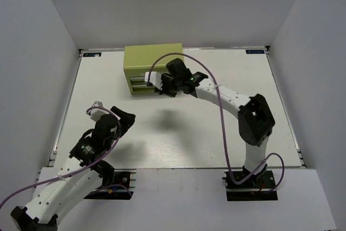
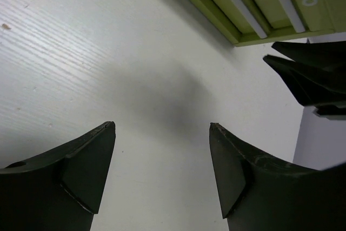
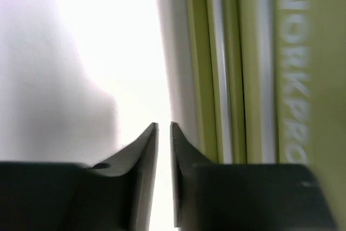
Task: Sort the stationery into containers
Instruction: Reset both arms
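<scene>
**At the chest front: right fingers barely apart, left fingers wide**

In the upper middle of the overhead view, the olive-green tool chest (image 1: 154, 60) stands on the white table (image 1: 178, 133), close to the far wall. Its drawer fronts (image 1: 141, 84) face the arms. The right gripper (image 1: 160, 86) reaches across to the right end of those fronts and sits just beside them; whether it touches the metal cannot be told.

In the right wrist view, its two dark fingers (image 3: 141, 155) point upward in the lower middle of the frame. They are parted by only a thin slit, with nothing between them. The chest fills the right side of that view as blurred green bands with pale strips, and the embossed lettering (image 3: 294, 68) runs up the frame.

In the lower left of the overhead view, the left gripper (image 1: 124, 114) is well apart from the chest. The left wrist view shows its fingers (image 2: 86, 171) spread wide above bare table, holding nothing.
</scene>
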Robot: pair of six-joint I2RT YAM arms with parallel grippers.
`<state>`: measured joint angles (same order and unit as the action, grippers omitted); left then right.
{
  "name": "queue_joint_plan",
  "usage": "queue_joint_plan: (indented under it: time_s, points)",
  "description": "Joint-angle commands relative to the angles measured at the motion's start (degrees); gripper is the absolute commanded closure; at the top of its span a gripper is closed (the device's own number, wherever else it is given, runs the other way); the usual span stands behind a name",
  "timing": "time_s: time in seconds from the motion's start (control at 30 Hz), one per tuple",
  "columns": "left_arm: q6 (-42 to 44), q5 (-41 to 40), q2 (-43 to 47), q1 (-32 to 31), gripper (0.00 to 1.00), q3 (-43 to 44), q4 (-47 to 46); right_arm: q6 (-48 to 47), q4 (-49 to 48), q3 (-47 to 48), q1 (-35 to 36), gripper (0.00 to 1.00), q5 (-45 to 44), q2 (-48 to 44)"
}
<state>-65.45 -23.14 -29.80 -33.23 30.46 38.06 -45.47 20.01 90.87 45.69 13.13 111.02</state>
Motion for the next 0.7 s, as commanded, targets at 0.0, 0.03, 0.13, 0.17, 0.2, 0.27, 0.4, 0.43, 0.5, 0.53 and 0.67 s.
queue_joint_plan:
  time_s: [0.0, 0.03, 0.13, 0.17, 0.2, 0.27, 0.4, 0.43, 0.5, 0.53, 0.67]
  points:
    - [3.7, 2.2, 0.7, 0.2, 0.2, -0.4, -5.9, 11.5, 1.1, -2.6, -3.0, 0.69, 9.5, -6.7]
    - [4.4, 2.7, -0.1, 0.2, 0.2, -0.4, -7.1, 12.5, 1.1, -3.8, -3.5, 0.65, 10.2, -7.5]
    - [8.5, 4.9, -2.7, 0.2, 0.16, -0.4, -12.6, 17.1, -2.3, -7.3, -6.4, 0.54, 11.4, -14.0]
    - [11.2, 5.6, -4.8, 0.2, 0.15, 0.4, -13.9, 19.3, -3.6, -8.1, -8.0, 0.48, 11.0, -14.8]
    - [12.5, 6.5, -6.0, 0.2, 0.13, 1.6, -16.0, 20.2, -3.9, -8.3, -9.0, 0.39, 10.5, -15.3]
    - [16.7, 8.0, -8.4, -0.3, 0.08, 3.2, -17.6, 23.1, -3.6, -7.7, -10.0, 0.33, 8.6, -16.8]
    - [22.5, 10.0, -14.0, -0.3, 0.01, 7.5, -19.3, 26.1, -2.5, -8.2, -13.9, 0.1, 5.3, -20.3]
    - [23.3, 10.0, -15.6, -0.3, 0.01, 9.0, -20.0, 26.4, -3.0, -9.9, -14.5, 0.1, 4.8, -21.0]
    - [25.3, 11.1, -16.7, -0.3, 0.01, 10.1, -20.0, 27.4, -3.9, -12.3, -15.3, 0.1, 1.4, -24.5]
    - [25.3, 11.1, -16.7, -0.3, 0.01, 10.8, -20.7, 27.9, -4.7, -13.3, -15.7, 0.1, 0.5, -25.6]
    - [26.5, 11.6, -17.2, -0.3, 0.01, 10.9, -22.7, 29.6, -8.5, -20.4, -17.1, 0.1, -5.5, -31.3]
